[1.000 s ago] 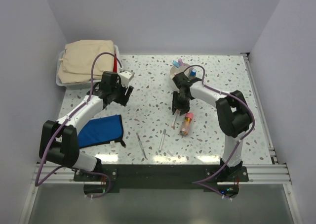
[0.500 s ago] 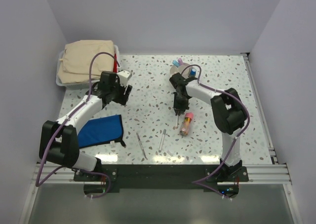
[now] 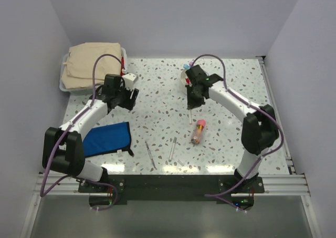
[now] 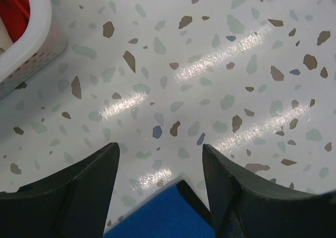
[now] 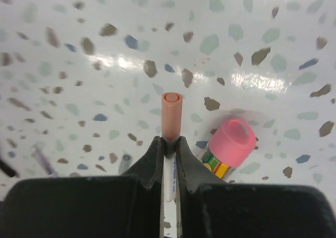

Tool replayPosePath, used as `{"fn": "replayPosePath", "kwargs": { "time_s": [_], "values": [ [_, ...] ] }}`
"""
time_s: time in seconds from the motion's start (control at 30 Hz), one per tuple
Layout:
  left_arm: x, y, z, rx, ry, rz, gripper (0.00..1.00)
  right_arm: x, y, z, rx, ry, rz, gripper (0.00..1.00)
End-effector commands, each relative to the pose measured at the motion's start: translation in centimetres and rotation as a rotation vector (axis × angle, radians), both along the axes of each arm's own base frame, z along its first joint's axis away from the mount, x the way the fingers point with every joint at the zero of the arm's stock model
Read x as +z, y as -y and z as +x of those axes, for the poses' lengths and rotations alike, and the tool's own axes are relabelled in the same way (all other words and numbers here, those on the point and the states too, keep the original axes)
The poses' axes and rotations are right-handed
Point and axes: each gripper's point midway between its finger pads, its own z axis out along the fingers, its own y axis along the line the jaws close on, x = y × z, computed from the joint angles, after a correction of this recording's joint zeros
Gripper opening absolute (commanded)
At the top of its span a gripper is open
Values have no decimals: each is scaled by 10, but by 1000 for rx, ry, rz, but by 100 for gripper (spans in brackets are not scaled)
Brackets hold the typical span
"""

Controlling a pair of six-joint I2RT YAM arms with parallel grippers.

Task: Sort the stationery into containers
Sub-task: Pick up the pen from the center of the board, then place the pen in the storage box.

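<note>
left to sort, nearest the bases: slim grey pen point(image 3: 150, 154), slim pale pen point(image 3: 172, 148), then pink-red tube point(image 3: 198, 131), all loose on the speckled table point(image 3: 157, 112) beside the flat blue fabric pouch point(image 3: 107, 138). right gripper point(image 5: 168, 143) is pinched on a salmon-capped white pen point(image 5: 171, 114), lifted, just short of the round white cup point(image 3: 184, 78). left gripper point(image 4: 160, 149) is spread, empty. the cup already holds blue-capped sticks point(image 3: 186, 67), but the arm hides the rest. folded beige cloth point(image 3: 92, 64) covers the white rectangular plastic bin point(image 3: 64, 86), so only a red item point(image 3: 123, 65) shows.
</note>
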Motion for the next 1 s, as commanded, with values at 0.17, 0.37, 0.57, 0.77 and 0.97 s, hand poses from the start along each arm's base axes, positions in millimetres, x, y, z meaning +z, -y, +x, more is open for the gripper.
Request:
{"fn": "replayPosePath", "kwargs": {
  "time_s": [0.17, 0.37, 0.57, 0.77, 0.97],
  "values": [
    [26, 7, 46, -25, 92, -31, 69, 165, -17, 94, 218, 891, 165, 0],
    [20, 12, 60, -52, 60, -16, 69, 192, -27, 125, 319, 1185, 109, 0],
    [23, 14, 75, -52, 46, -9, 69, 181, -22, 156, 298, 1201, 52, 0],
    [22, 14, 76, -45, 39, -1, 69, 161, -16, 174, 316, 1165, -5, 0],
    [14, 12, 75, -36, 24, 3, 69, 137, -11, 183, 348, 1114, -94, 0]
  ]
}}
